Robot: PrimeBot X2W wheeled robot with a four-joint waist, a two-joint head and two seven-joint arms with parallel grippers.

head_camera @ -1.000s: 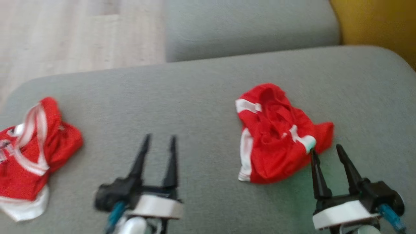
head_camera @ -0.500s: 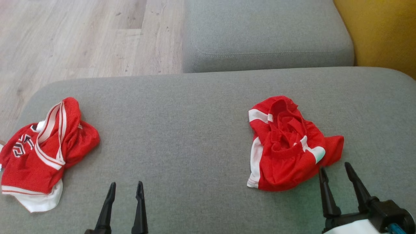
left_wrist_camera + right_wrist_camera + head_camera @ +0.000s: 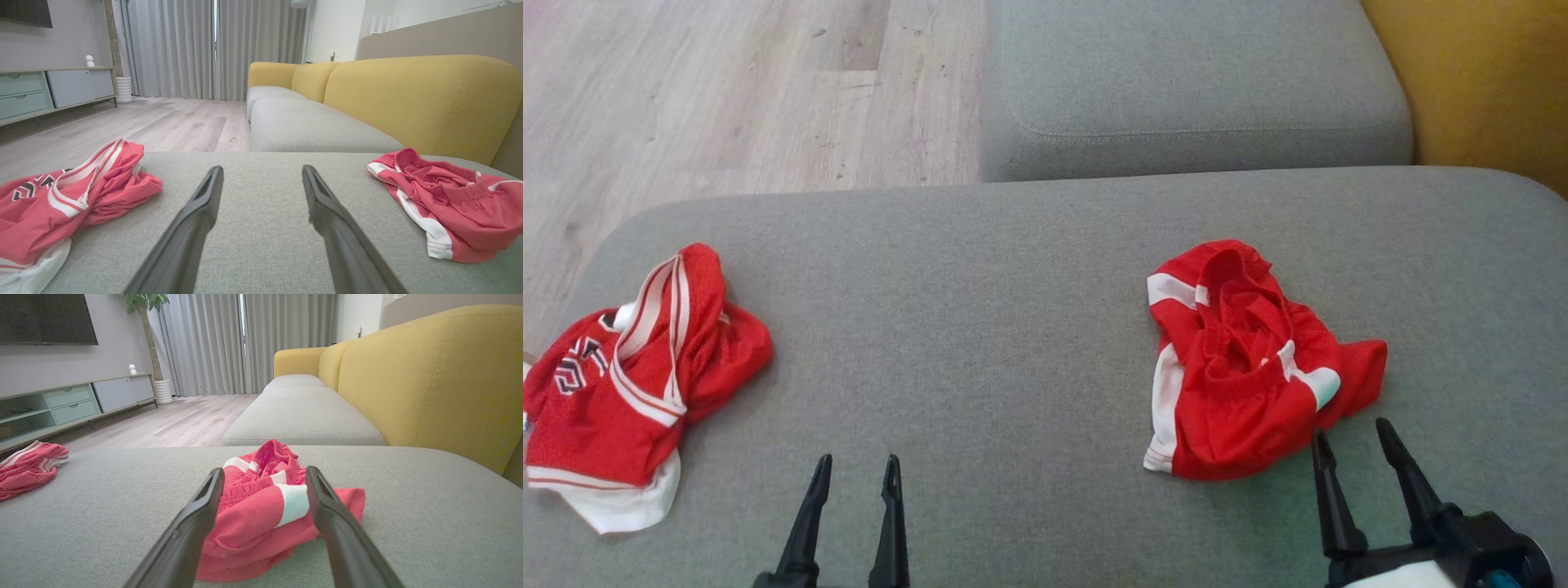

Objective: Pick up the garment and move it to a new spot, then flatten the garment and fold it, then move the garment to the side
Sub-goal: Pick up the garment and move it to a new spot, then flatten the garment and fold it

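Right gripper [image 3: 1349, 430] sits just beside crumpled red-and-white mesh shorts [image 3: 1241, 376], fingers [image 3: 1331, 490] spread to grab them; left gripper [image 3: 858, 461] equally open.

Red shorts [image 3: 1241, 367], white side stripes, one white patch. Red jersey [image 3: 621, 384] as well: white trim lined with thin red, black-and-white lettering, white hem. Plain grey cushion [image 3: 1013, 327]. Mustard-yellow backrest [image 3: 408, 94], pale wood-grain floor [image 3: 727, 98], grey curtains [image 3: 204, 49], mint-green drawers [image 3: 67, 402].
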